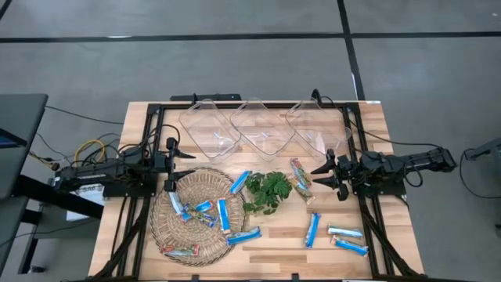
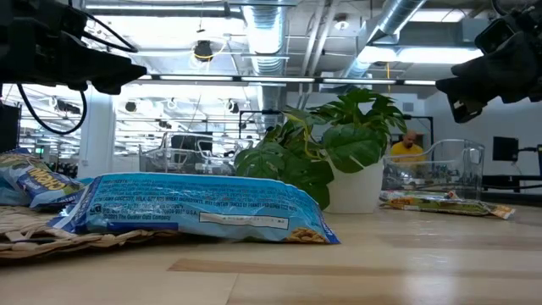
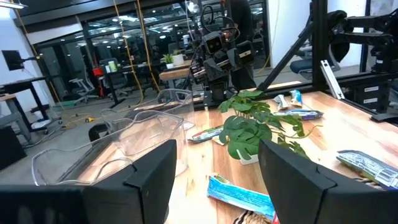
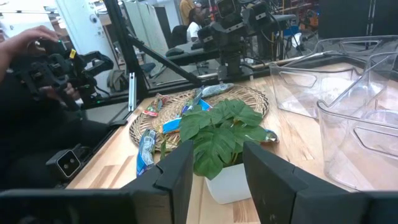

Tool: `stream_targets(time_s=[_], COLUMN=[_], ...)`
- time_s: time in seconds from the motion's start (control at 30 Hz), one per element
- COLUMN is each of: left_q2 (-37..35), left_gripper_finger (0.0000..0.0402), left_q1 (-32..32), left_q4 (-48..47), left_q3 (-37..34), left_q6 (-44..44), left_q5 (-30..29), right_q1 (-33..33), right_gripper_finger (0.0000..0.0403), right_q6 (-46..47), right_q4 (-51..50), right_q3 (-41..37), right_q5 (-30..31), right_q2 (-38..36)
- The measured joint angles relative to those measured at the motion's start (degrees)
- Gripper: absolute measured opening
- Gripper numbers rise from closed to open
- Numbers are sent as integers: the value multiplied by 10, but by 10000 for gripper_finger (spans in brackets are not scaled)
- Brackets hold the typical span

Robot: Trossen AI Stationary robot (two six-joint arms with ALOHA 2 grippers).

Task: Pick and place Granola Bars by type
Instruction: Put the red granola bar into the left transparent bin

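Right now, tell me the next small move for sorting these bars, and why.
Probably lower the left gripper, which hovers open and empty at the wicker tray's edge, onto the nearest blue bar. The three clear bins hold nothing I can see, and the right gripper waits open beside the plant.

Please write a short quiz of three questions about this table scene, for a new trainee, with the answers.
1. True or false: the left gripper is holding a granola bar.
2. What stands between the wicker tray and the right gripper? A) a mug B) a potted plant C) a box
3. Fill in: along the table's far edge stand three clear plastic ____.

Key: 1 false, both grippers are open and empty; 2 B; 3 bins.
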Motion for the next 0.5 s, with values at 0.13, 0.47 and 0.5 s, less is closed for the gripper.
stream_targets(time_s=[0.13, 0.47, 0.5], left_q2=[0, 31, 40], left_gripper_finger=[219, 219, 219], left_q1=[0, 0, 0], left_q4=[1, -2, -3], left_q3=[0, 0, 0], left_q6=[-26, -192, -195], left_q5=[13, 8, 0], right_q1=[0, 0, 0], right_gripper_finger=[134, 134, 134], right_q6=[0, 0, 0], right_q4=[0, 0, 0], right_q3=[0, 0, 0], right_q5=[0, 0, 0], right_q2=[0, 0, 0])
